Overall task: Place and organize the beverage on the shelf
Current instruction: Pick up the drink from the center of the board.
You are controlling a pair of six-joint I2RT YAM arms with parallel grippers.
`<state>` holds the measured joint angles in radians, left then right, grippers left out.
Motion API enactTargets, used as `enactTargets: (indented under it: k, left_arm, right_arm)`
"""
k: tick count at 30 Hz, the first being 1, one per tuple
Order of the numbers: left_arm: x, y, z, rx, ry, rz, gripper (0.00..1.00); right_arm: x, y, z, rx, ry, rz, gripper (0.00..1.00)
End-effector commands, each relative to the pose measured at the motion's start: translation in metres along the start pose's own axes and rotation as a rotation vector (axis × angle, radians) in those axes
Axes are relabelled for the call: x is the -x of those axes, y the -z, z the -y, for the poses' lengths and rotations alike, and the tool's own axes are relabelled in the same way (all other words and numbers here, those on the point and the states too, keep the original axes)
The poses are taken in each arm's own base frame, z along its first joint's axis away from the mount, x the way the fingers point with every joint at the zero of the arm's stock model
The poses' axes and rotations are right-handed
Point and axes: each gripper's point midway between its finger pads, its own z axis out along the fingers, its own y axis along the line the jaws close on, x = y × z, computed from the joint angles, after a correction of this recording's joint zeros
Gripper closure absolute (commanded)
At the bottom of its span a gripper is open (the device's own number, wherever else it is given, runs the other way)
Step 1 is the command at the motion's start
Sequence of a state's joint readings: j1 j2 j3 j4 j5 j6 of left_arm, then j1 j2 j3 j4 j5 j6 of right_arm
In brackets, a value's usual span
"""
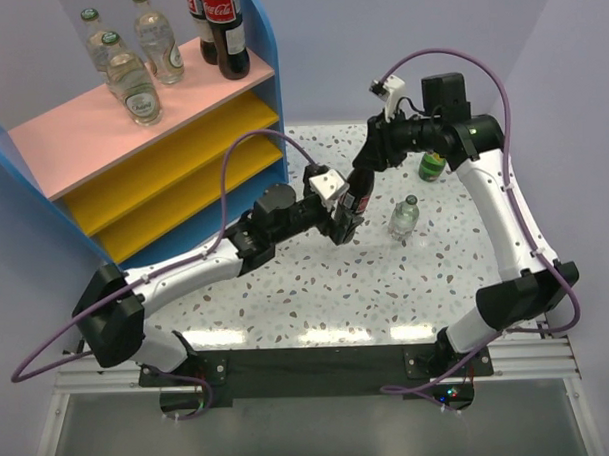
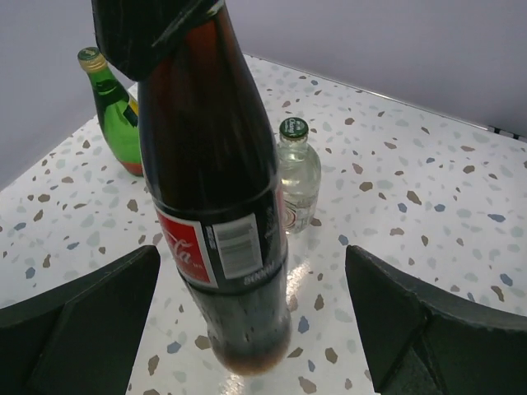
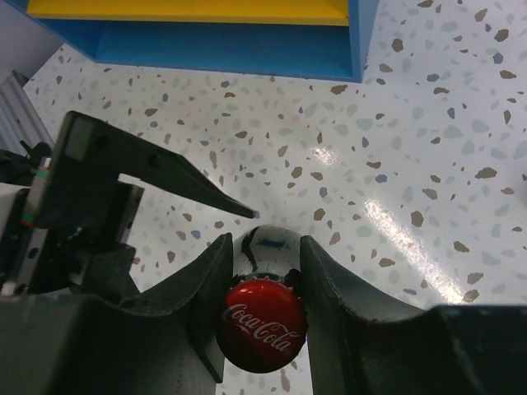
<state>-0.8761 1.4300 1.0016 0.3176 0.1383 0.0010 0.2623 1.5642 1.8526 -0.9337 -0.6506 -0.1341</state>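
Your right gripper [image 3: 263, 247] pinches the glossy dark cola bottle [image 2: 216, 197] at its slim neck, under the red crimped cap [image 3: 263, 325]. Your left gripper [image 2: 251, 313] stands spread wide, its 2 matte black fingers [image 2: 82, 321] flanking the rounded base over the speckled table [image 2: 412, 181].

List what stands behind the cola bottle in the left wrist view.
A green-capped clear bottle and, further left, a green glass bottle. The cola bottle covers the clear one's left edge.

Blurry base of cola bottle [image 2: 216, 214]

glossy speckled tabletop [image 2: 412, 189], glass-like cola bottle [image 2: 214, 206]
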Motion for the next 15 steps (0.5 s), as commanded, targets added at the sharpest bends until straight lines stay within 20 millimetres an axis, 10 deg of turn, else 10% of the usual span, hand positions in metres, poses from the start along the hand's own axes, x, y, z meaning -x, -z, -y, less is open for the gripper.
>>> enactTargets:
  k: [1,15]
  left_arm:
    - [0.035,-0.017,-0.007,0.044,-0.064,0.086,0.0]
    - [0.019,-0.046,-0.024,0.153,-0.114,-0.063,0.1]
  right_arm:
    - [0.054,0.044,-0.049,0.09,0.105,0.218,1.0]
    - [0.055,0.049,-0.057,0.112,0.089,0.235,1.0]
